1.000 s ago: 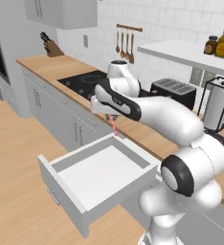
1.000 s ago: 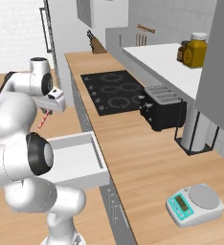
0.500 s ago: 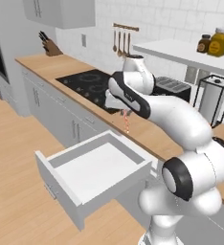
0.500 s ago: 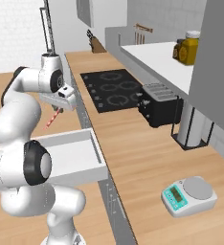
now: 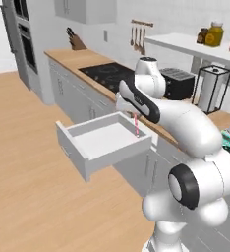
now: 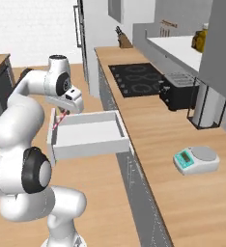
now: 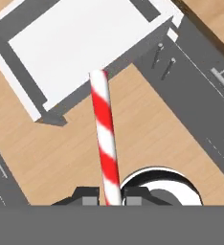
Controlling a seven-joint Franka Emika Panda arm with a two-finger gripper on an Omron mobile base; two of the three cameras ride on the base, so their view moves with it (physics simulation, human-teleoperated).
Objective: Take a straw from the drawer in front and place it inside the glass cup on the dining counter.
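Observation:
My gripper point(image 7: 110, 197) is shut on the straw point(image 7: 104, 134), a red-and-white striped stick that points away from the hand. From the left base view the straw point(image 5: 135, 125) hangs below the gripper point(image 5: 131, 112), over the right end of the open drawer point(image 5: 102, 142). The right base view has the straw point(image 6: 58, 119) under the gripper point(image 6: 66, 110), at the drawer's point(image 6: 88, 132) outer front corner. The drawer's white inside point(image 7: 80, 38) holds nothing. The glass cup is out of view, but part of the dining counter shows at the left edge of the right base view.
Behind the drawer runs a wood counter point(image 5: 82, 61) with a black cooktop point(image 6: 139, 77), a toaster point(image 6: 180, 91), a paper-towel stand point(image 5: 210, 88) and a kitchen scale point(image 6: 197, 159). Grey cabinet fronts point(image 7: 200, 95) line the wall. Open wood floor point(image 5: 33, 187) lies to the left.
Both base views have shifted, so the base has moved. The gripper has kept hold of the straw and swung from over the drawer's back towards its end.

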